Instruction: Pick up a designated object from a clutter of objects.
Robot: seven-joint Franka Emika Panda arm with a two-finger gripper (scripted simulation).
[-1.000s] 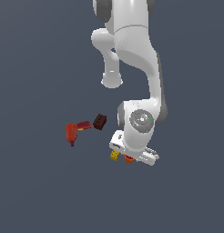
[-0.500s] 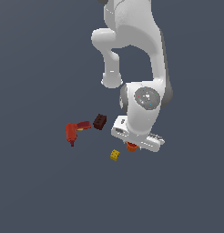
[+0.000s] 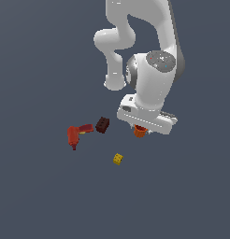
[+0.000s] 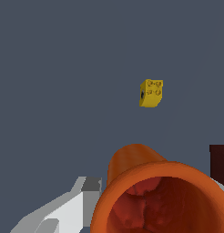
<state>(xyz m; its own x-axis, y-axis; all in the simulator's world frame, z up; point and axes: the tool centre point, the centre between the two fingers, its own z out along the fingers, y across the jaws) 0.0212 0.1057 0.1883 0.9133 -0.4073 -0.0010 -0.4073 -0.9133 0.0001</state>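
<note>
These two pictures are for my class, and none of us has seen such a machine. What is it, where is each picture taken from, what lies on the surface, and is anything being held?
Both pictures are computer-simulated renders. The white jointed machine is a robot arm. The exterior view comes from a camera off the arm. The wrist view comes from a camera on the arm's wrist, looking past its end effector.

On the dark grey surface lie a red drill-shaped toy, a dark brown studded block and a small yellow cube.

The end effector holds a small orange tapered cup. In the wrist view its hollow mouth fills the foreground, with the cube beyond it.
</note>
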